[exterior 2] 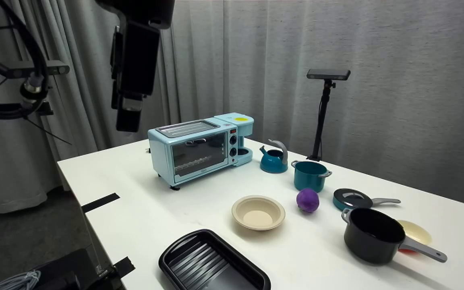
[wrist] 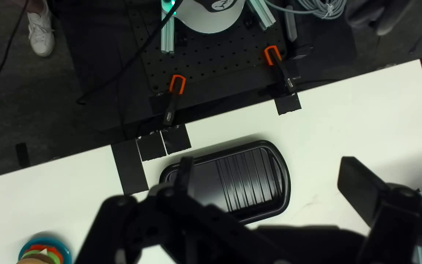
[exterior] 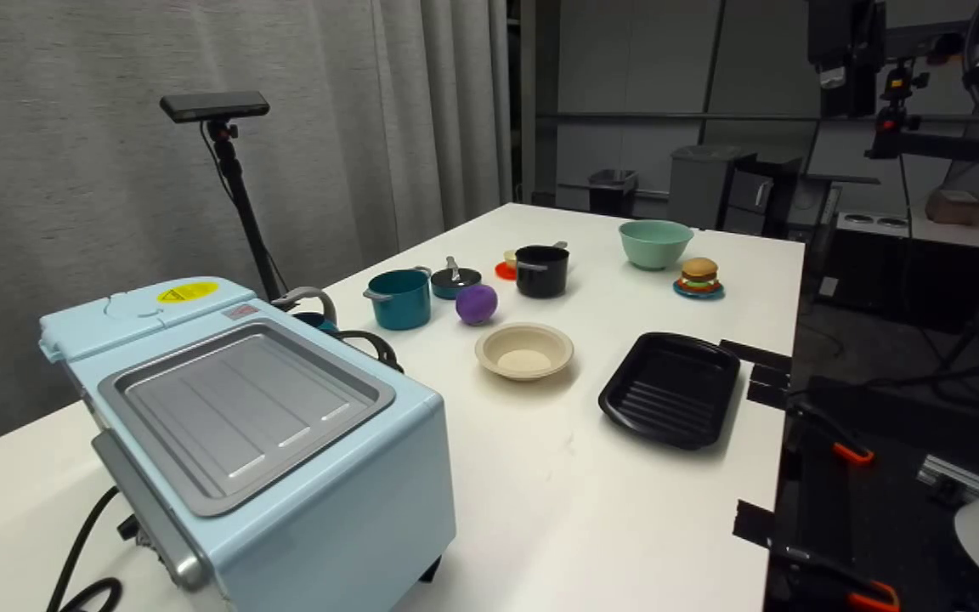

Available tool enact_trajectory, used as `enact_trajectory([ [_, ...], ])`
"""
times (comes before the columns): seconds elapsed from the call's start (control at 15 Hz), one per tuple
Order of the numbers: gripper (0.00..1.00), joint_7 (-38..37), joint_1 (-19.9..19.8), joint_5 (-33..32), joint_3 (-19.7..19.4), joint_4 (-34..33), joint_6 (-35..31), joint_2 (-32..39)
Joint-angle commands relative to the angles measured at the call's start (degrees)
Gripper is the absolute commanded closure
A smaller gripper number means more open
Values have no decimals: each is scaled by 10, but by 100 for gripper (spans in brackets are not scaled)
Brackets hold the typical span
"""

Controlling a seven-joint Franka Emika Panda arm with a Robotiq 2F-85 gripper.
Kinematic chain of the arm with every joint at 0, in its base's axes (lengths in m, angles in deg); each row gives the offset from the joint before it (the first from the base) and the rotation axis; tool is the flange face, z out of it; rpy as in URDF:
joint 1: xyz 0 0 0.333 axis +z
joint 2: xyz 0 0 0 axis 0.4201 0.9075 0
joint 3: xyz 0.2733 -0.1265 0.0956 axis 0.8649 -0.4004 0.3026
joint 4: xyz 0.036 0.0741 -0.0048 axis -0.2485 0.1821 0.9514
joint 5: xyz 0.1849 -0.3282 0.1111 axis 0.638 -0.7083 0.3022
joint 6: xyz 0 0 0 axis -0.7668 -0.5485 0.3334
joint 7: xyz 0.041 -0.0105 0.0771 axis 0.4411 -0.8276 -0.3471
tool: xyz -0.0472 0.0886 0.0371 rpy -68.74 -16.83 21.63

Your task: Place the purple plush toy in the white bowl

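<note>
The purple plush toy (exterior: 477, 303) rests on the white table beside the cream-white bowl (exterior: 524, 352). Both also show in an exterior view, the toy (exterior 2: 307, 200) just to the right of the bowl (exterior 2: 258, 212). The bowl holds nothing. In the wrist view neither shows. My gripper (wrist: 268, 168) is open, its two fingers wide apart with nothing between them. It hangs high above the table, on the side of the black tray, away from the toy and the bowl. In an exterior view the gripper (exterior 2: 128, 114) shows dark at the upper left.
The black ridged tray (exterior: 672, 391) lies near the table's edge. A teal pot (exterior: 402, 299), a lidded pan (exterior 2: 353, 199) and a black pot (exterior 2: 373, 237) stand near the toy. A light-blue oven (exterior 2: 199, 149), green bowl (exterior: 655, 244) and burger toy (exterior: 699, 278) are farther off.
</note>
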Motion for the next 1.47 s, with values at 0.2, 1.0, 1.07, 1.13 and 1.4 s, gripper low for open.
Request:
enact_trajectory([
  [0.2,0,3,-6,2,4,-1,1,1],
  [1.0,0,-25,25,38,47,-135,-142,224],
  [1.07,0,-30,28,36,51,-155,-159,255],
  [1.13,0,-34,30,34,56,-162,-199,279],
  [1.4,0,-21,30,39,51,-245,-291,404],
])
